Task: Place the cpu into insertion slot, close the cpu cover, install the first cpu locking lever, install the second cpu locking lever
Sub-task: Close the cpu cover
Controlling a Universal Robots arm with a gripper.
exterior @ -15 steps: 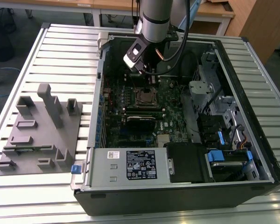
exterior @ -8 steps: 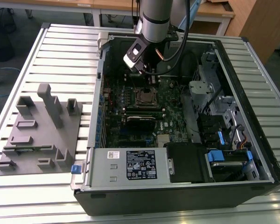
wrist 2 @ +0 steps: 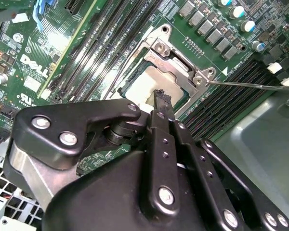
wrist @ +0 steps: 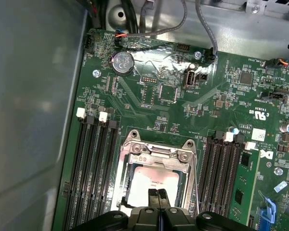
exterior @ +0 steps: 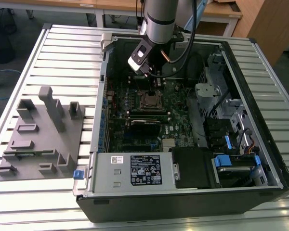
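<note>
Cpu (wrist: 151,180) lies under cover (wrist: 159,153), 10 o'clock in case (exterior: 183,204), exterior view. Gripper (wrist: 159,193) pressed together, empty, over it. Likely light, stiff, fragile: hold by edges.

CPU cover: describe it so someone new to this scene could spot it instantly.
Inside the open computer case, find the green motherboard. Between its two banks of black memory slots sits the cpu cover, right by the gripper. It alone is a silvery metal frame whose square window shows the cpu.
</note>
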